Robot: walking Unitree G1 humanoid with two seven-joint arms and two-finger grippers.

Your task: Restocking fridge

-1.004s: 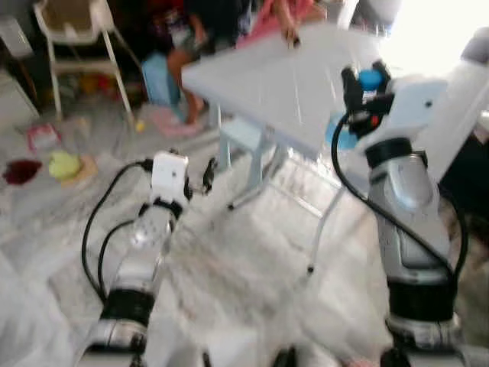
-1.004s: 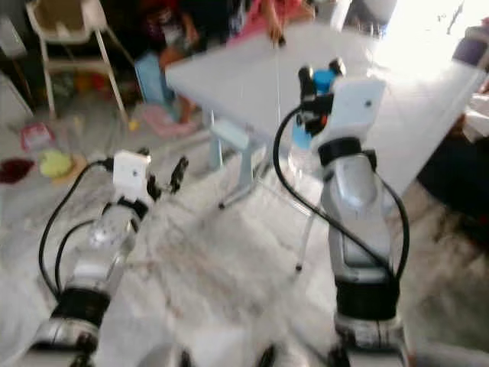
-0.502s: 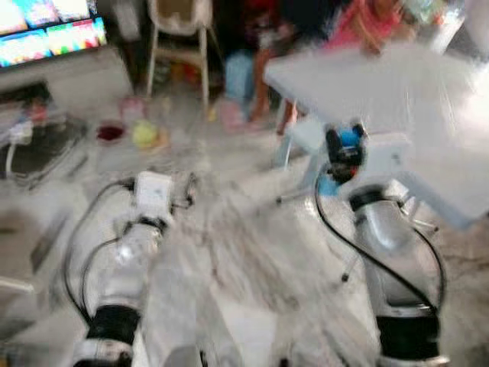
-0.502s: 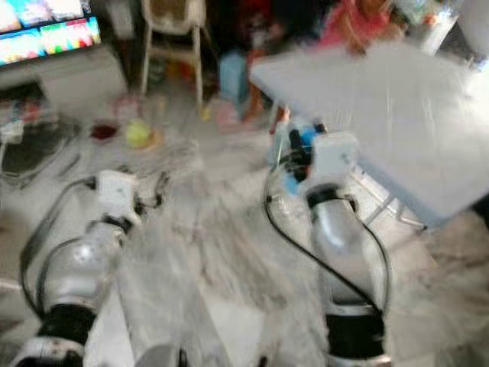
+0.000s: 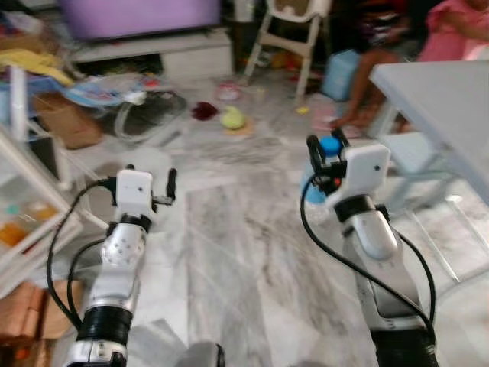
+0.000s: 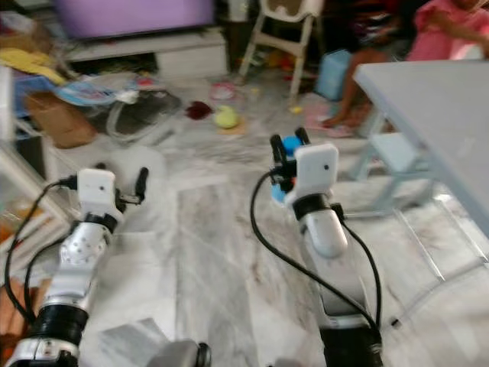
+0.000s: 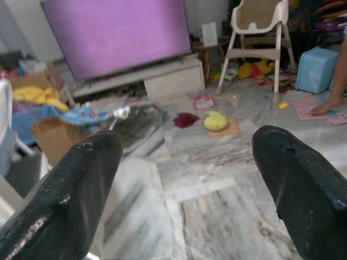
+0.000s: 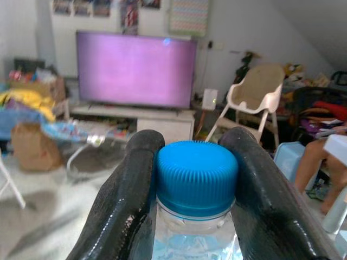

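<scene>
My right gripper (image 5: 327, 144) is shut on the neck of a clear water bottle (image 5: 312, 189) with a blue cap (image 8: 196, 177). It holds the bottle upright at chest height above the marble floor. In the right wrist view both black fingers (image 8: 129, 200) press against the cap from either side. My left gripper (image 7: 187, 138) stands open with nothing between its fingers, held out over the floor to the left (image 5: 151, 180). No fridge can be made out.
A white table (image 5: 451, 92) stands at the right, with a pale blue stool (image 5: 409, 149) under it and a seated person (image 5: 447, 38) behind. Far back are a TV (image 7: 116, 32), a high chair (image 5: 294, 30) and floor toys (image 5: 232, 118). A white rack (image 5: 30, 191) stands at left.
The camera has swung left: the table slid to the right edge, and the TV, rack and clutter came into view. The right gripper keeps the bottle; the left stays open.
</scene>
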